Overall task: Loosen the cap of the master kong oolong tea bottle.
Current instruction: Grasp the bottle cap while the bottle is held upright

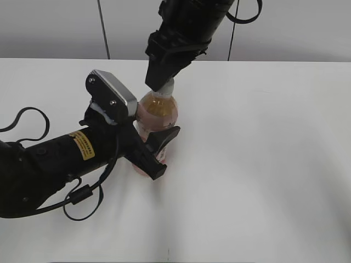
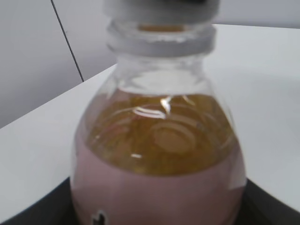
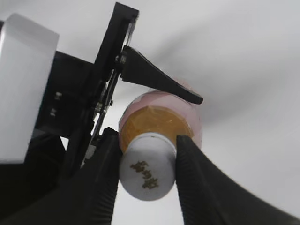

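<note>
The master kong oolong tea bottle (image 1: 158, 112) stands upright on the white table, clear with amber tea and a pink label. My left gripper (image 1: 156, 147) is shut on its body from the left; the left wrist view shows the bottle (image 2: 159, 154) filling the frame between the dark fingers. My right gripper (image 1: 160, 82) comes down from above and is shut on the white cap (image 3: 147, 166), one black finger on each side. The cap (image 1: 166, 85) is mostly hidden by the fingers in the exterior view. The bottle's shoulder (image 3: 159, 119) shows below the cap.
The white table (image 1: 263, 164) stretches around the bottle. A grey wall with a dark vertical seam (image 1: 103, 27) runs behind it. The left arm's black body and cables (image 1: 49, 164) lie across the table's left side.
</note>
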`<act>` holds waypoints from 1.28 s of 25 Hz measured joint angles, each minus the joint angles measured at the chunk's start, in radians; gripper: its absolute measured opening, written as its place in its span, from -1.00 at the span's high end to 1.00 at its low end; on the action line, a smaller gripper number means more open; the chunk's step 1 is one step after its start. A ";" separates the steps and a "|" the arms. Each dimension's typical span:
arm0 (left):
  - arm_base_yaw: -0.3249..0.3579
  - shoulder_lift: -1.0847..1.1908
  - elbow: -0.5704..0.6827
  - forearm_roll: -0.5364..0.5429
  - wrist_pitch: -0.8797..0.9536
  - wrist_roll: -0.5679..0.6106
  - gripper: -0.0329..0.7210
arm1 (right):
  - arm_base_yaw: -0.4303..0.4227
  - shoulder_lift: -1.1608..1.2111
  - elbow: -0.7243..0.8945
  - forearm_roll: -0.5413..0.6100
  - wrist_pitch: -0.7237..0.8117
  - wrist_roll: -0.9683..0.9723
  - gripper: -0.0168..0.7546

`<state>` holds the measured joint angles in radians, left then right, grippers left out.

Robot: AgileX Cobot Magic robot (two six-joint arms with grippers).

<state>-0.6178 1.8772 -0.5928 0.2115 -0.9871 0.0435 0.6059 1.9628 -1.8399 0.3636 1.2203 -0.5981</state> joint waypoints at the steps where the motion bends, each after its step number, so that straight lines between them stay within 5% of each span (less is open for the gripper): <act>1: 0.000 0.000 0.000 0.000 0.000 0.000 -0.22 | 0.000 -0.001 0.000 -0.003 0.000 -0.052 0.23; 17: 0.000 0.000 0.000 -0.003 0.001 0.011 -0.22 | 0.003 -0.004 -0.001 -0.023 0.004 -0.778 0.24; 32: 0.003 0.000 0.003 -0.012 -0.006 0.014 -0.22 | 0.003 0.002 -0.001 0.014 0.010 -1.667 0.24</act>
<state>-0.6149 1.8772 -0.5897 0.1995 -0.9935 0.0580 0.6085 1.9651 -1.8410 0.3780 1.2306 -2.2651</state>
